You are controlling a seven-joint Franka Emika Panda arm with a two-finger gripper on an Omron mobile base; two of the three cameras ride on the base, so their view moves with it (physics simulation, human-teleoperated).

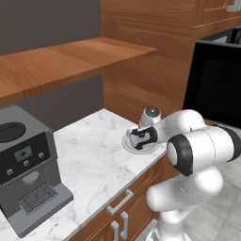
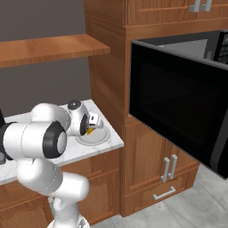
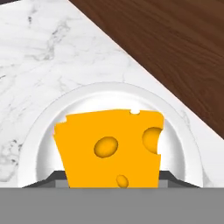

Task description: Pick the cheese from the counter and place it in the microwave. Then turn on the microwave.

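Cheese [image 3: 111,148] sits between our finger tips in the hand view, large and close, over the round plate [image 3: 39,144] on the counter [image 3: 52,52]. From the right base view we see a scrap of orange [image 2: 90,130] at the gripper [image 2: 91,127], just above that plate [image 2: 100,136] near the counter's right end. Our jaws stand partly apart with the wedge between them, and the dark tips show at either side of it at the bottom of the hand view. We judge they are pinching the cheese, though the contact itself is hidden by the wedge. Whether the cheese is lifted clear of the plate or resting on it we cannot tell.

In the left base view the gripper [image 1: 141,137] hangs over the plate [image 1: 129,143], with our arm folded low in front of the cabinets.

As for progress, we are at the pick: the grasp looks made or nearly made. The microwave [image 2: 178,107] is to the right, its door swung open toward us, so the way in looks free. Left to do, as we judge it: raise the cheese, carry it across into the microwave, release it, shut the door if needed, and press the button to start.
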